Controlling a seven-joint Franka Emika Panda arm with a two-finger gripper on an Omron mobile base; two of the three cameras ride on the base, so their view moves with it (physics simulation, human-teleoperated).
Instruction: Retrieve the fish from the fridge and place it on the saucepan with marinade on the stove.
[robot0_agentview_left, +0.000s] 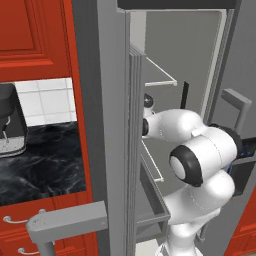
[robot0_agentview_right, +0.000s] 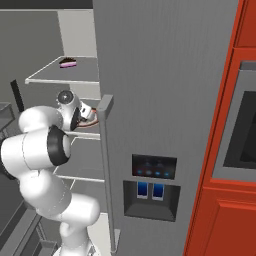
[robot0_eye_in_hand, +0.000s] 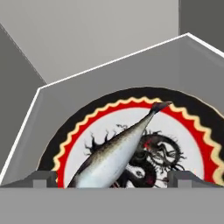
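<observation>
Hand view: gripper (robot0_eye_in_hand: 112, 177) spread wide and empty, its jaws flanking the fish (robot0_eye_in_hand: 114, 154) on a decorated plate (robot0_eye_in_hand: 183, 127). Descending squarely before closing should secure the tapered body.

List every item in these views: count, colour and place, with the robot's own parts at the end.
fridge: one, grey, left door open, right door shut with a dispenser panel.
shelves: several, white-edged, inside the fridge.
fish: one, silver-grey, lying on the plate.
plate: one, black rim, red and cream bands, dragon design, on a fridge shelf.
pink item: one, on the upper shelf; too small to identify.
cabinets: red, on both sides of the fridge.
counter: one, black marble, left of the fridge.
coffee machine: one, black, on the counter.
arm: one, white, reaching into the fridge.
fingers: two, dark, open, either side of the fish.
</observation>
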